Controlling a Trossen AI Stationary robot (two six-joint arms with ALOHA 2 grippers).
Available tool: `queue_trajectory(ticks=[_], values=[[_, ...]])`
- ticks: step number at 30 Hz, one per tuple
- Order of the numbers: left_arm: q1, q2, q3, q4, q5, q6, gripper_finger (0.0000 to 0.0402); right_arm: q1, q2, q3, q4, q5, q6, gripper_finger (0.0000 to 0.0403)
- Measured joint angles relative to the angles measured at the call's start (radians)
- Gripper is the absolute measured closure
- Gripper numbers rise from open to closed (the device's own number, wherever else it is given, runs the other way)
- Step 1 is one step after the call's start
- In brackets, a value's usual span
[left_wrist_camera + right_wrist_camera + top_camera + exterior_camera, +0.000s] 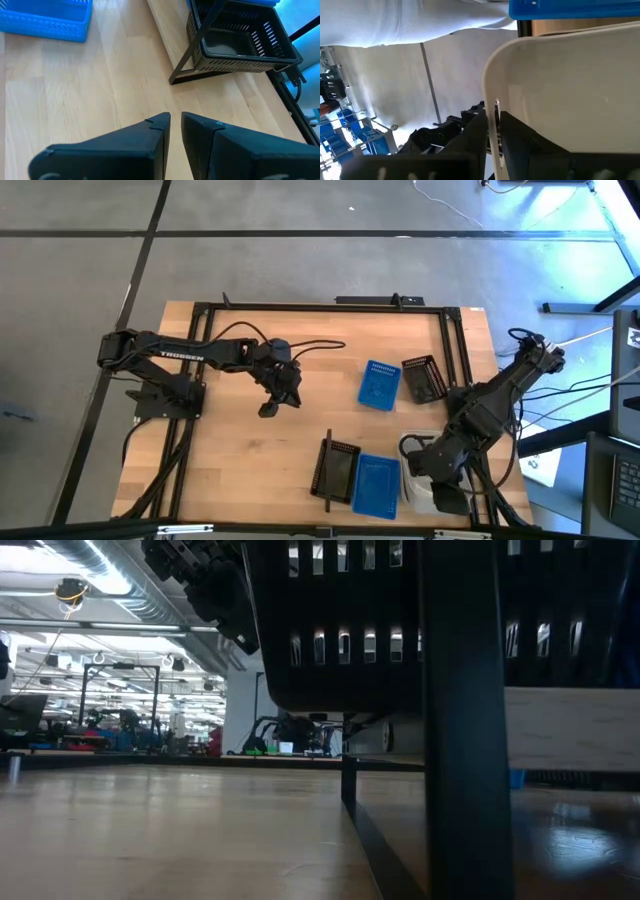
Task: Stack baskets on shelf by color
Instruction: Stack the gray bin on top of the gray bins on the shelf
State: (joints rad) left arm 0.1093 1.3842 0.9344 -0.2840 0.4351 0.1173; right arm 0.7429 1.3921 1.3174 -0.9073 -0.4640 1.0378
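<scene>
Both arms are matte black with loose black cables; left arm [190, 358] has white lettering, looks like "TROSSEN". Wedge-shaped fingers [127, 145].

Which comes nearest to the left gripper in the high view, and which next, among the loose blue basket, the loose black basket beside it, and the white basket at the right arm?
1. Blue basket, to the left gripper's right.
2. Black basket, just beyond the blue one.
3. White basket, at the near edge, clamped by the right gripper.

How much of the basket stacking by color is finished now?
Done: a black slotted basket and a bright blue plastic basket sit on the pale wood shelf. In hand: the right gripper pinches a translucent white basket's rim. Left: the loose blue and black baskets.
</scene>
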Motion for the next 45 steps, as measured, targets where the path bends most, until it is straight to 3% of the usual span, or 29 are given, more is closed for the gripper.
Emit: queue_trajectory(ticks=[7,12,22,30,45], values=[[0.000,0.000,0.000,0.000,0.000,0.000,0.0363,0.000,0.045,0.002,0.003,-0.004,0.000,0.0356],[0.000,0.000,0.000,0.000,0.000,0.000,0.0363,-0.003,0.046,0.002,0.005,0.008,0.013,0.0395],[0.000,0.000,0.000,0.000,0.000,0.003,0.0363,-0.003,0.048,0.073,-0.024,0.022,0.081,0.0401],[0.000,0.000,0.000,0.000,0.000,0.032,0.0363,-0.003,0.047,0.143,-0.178,0.030,0.113,0.0402],[0.000,0.000,0.000,0.000,0.000,0.034,0.0363,-0.003,0.047,0.160,-0.205,0.008,0.138,0.0403]])
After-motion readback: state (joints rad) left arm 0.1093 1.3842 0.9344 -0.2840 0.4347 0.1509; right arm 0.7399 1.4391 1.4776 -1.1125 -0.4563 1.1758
